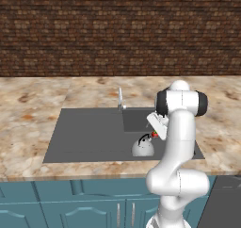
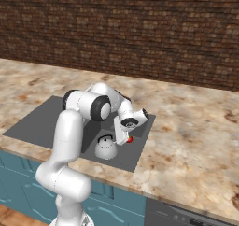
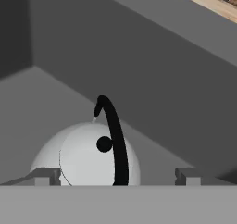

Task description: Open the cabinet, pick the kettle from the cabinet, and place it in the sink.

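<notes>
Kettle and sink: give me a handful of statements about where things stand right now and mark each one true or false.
1. The kettle sits inside the sink. True.
2. The claw is clamped on the kettle's black handle. False: its fingers stand wide apart on either side, not touching the handle.
3. The kettle lies tipped on its side. False: it stands upright, handle on top.
4. A thin faucet rises at the sink's back edge. True.
5. The kettle rests on the beige counter. False: it is on the grey sink floor.

Dark brick wall (image 1: 117, 29) behind a beige marbled counter (image 1: 28, 114) — teal base cabinets (image 1: 70, 203) below.
</notes>
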{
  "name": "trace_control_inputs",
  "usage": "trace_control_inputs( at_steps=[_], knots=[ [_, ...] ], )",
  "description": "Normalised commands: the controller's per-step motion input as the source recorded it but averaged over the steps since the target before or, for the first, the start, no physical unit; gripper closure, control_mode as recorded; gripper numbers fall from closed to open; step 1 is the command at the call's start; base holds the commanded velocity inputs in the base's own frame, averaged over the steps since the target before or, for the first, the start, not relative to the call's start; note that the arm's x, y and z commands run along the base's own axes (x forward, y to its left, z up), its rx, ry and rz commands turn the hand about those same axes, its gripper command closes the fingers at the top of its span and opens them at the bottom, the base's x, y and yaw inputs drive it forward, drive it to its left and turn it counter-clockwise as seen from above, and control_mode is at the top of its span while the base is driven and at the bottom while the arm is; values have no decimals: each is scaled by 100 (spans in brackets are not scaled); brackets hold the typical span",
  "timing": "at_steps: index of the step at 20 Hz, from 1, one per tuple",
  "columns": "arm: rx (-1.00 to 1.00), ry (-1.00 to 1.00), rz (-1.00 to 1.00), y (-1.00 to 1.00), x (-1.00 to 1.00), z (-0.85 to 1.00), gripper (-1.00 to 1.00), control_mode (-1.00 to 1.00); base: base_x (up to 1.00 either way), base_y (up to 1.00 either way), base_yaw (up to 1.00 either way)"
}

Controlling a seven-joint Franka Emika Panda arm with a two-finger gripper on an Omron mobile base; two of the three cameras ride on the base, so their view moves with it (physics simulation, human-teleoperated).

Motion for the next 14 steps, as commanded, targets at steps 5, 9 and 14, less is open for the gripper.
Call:
trace_control_inputs(
  at_steps=[5,9,14],
  knots=[
    [-17,0,-9,0,-22,40,-100,-100,0,0,0],
    [-23,-8,-10,1,-31,36,-100,-100,0,0,0],
    [-22,-12,-18,6,-34,40,-100,-100,0,0,0]
  ],
)
